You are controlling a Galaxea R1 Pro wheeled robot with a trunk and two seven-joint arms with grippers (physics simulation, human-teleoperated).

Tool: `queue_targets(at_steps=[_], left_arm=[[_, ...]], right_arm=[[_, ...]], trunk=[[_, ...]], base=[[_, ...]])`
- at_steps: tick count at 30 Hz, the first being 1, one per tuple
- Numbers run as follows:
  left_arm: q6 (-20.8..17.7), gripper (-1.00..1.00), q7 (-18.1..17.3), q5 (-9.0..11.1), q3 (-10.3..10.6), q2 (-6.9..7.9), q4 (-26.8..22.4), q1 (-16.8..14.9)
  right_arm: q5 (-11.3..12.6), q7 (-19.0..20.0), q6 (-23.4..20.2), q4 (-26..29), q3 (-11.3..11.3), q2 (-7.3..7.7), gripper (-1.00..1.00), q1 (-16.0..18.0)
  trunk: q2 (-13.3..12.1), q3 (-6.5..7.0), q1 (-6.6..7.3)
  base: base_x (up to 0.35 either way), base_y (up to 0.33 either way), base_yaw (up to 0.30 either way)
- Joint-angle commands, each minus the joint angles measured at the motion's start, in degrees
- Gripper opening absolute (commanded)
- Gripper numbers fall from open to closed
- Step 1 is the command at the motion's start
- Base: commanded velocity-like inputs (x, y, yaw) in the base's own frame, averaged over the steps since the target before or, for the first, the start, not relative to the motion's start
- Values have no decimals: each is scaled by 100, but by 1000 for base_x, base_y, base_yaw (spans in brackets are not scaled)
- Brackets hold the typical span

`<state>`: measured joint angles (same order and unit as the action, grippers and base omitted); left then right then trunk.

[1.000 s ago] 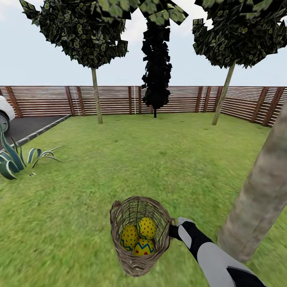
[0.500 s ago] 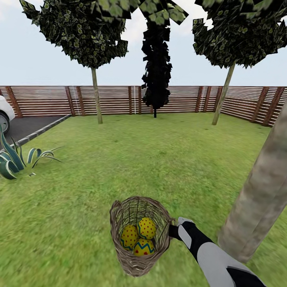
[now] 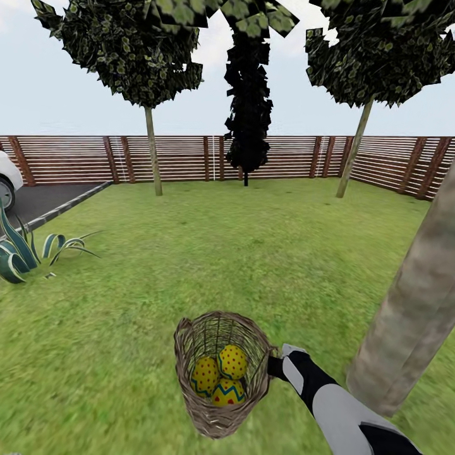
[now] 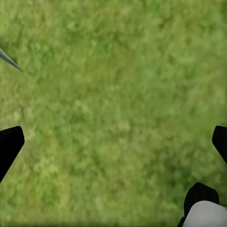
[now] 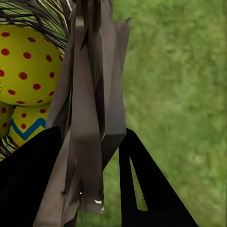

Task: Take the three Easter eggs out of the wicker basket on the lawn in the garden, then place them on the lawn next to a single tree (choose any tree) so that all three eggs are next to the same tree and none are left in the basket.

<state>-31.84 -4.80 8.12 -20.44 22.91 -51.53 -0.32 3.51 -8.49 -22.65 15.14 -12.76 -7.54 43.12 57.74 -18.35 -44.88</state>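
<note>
Your right pincer (image 3: 273, 365) is clamped on the rim of the wicker basket (image 3: 218, 373), which hangs tilted at 6 o'clock above the lawn (image 3: 253, 253). All three Easter eggs (image 3: 221, 376) lie inside, at 9 o'clock from that pincer. The thick tree (image 3: 411, 316) trunk stands near at 3 o'clock. Your left pincer (image 4: 113, 142) hangs wide open over bare grass, so the right arm is nearer.

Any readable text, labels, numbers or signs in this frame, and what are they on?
None: there is no text to read.
The eggs in the basket carry only red dots and a blue zigzag, no letters.
The fence and the nearest tree trunk bear no sign.
The right tool shows no marking.
</note>
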Motion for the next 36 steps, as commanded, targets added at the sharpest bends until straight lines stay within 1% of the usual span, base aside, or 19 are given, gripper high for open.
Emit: queue_targets(at_steps=[1,5,7,10,14,17,36], left_arm=[[-41,100,-13,43,-16,6,-15,-3],[-42,100,-66,50,-21,6,-23,8],[-33,100,-129,51,-18,-35,-42,20],[-21,100,-147,50,-15,-54,-58,11],[-18,100,-136,53,-27,-78,-287,22],[5,100,-138,57,-30,-90,-328,73],[13,100,-144,58,-30,-94,-346,77]], right_arm=[[79,-30,-25,16,-16,-4,-100,3],[74,-35,-28,23,-8,-11,-100,3],[76,-34,-28,19,-8,-16,-100,3],[73,-35,-28,20,-7,-15,-100,3],[72,-36,-28,24,-7,-11,-100,3],[71,-32,-14,18,-7,-18,-100,3],[88,-38,4,16,-25,-11,-100,3]], trunk=[[47,-26,-23],[207,-97,-111],[288,-133,-155],[408,-187,-221],[568,-259,-309],[689,-313,-374],[1451,-654,-792]], base=[[0,0,0],[0,0,0],[0,0,0],[0,0,0],[0,0,0],[0,0,0],[0,0,0]])
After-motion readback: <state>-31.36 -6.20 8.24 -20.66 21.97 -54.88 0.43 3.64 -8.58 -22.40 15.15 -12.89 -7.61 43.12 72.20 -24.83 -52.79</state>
